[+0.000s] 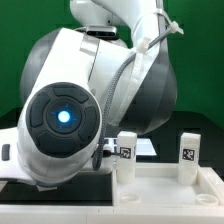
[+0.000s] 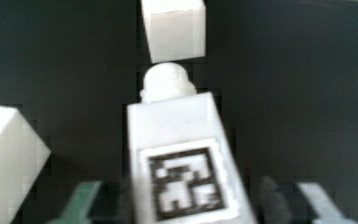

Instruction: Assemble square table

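Between the fingers (image 2: 96, 200) of the claw (image 2: 197, 195) sits a white block leg (image 2: 176, 130), seen along its length in the wrist view. A black-and-white square tag (image 2: 181, 178) on the leg faces the camera, and a rounded white stud (image 2: 167, 78) sticks out of the leg's far end. The claw's jaws stand partly apart, one on each side of the leg. A dark strip of gap shows between each finger and the leg, so the claw straddles it without a grip that I can make out; the picture is blurred there. Just past the stud, apart from it, is another white piece (image 2: 172, 28). A further white block (image 2: 7, 150) sits beside the leg, cut off by the picture's edge. Behind them all is the black desk (image 2: 282, 60).

The exterior view is mostly filled by the arm (image 1: 70, 100), whose round joint cap with a blue light (image 1: 64, 117) faces the camera; the arm hides the claw there. Low in that picture, toward the exterior view's right, is the square top (image 1: 160, 192), white with a raised rim. Two tagged legs stand upright at it: the middle leg (image 1: 126, 152) and the right-hand leg (image 1: 189, 150). Neither is the one between the fingers.
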Controlling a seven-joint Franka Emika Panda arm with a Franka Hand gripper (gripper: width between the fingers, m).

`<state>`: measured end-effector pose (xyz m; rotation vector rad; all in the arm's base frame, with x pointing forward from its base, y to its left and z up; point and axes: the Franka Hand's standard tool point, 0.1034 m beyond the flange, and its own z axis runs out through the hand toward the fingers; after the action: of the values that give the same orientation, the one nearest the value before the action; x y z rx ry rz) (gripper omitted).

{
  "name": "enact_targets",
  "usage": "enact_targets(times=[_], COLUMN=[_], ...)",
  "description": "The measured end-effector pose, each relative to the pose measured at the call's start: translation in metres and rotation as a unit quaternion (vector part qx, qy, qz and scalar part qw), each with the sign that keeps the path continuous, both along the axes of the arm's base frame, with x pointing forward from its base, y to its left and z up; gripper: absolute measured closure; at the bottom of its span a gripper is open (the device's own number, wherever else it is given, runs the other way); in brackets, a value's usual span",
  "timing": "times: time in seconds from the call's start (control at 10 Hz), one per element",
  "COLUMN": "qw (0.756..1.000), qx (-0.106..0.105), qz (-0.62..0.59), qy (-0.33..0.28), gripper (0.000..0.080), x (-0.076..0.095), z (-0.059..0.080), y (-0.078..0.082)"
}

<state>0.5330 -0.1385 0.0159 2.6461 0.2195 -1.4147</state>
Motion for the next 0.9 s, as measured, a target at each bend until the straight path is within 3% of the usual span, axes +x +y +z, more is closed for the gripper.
enact_targets(times=[0.1, 0.3, 0.4, 0.5, 0.6, 0.7, 0.8, 0.9], qw=[1.0, 1.0, 0.999, 0.999, 0.997, 0.993, 0.986, 0.984], qx=[0.0, 0.001, 0.005, 0.013, 0.017, 0.019, 0.023, 0.03], qz=[0.0, 0.006, 0.023, 0.021, 0.022, 0.033, 0.051, 0.05], qy=[0.001, -0.011, -0.044, -0.047, -0.069, -0.111, -0.156, -0.171], gripper=[0.0515, 0.0515, 0.0515, 0.0515, 0.0515, 0.0515, 0.0515, 0.0515], x=[0.0, 0.007, 0.022, 0.024, 0.035, 0.048, 0.053, 0.048], z=[0.0, 0.002, 0.02, 0.047, 0.07, 0.081, 0.078, 0.078], y=[0.0, 0.004, 0.018, 0.033, 0.039, 0.041, 0.042, 0.043])
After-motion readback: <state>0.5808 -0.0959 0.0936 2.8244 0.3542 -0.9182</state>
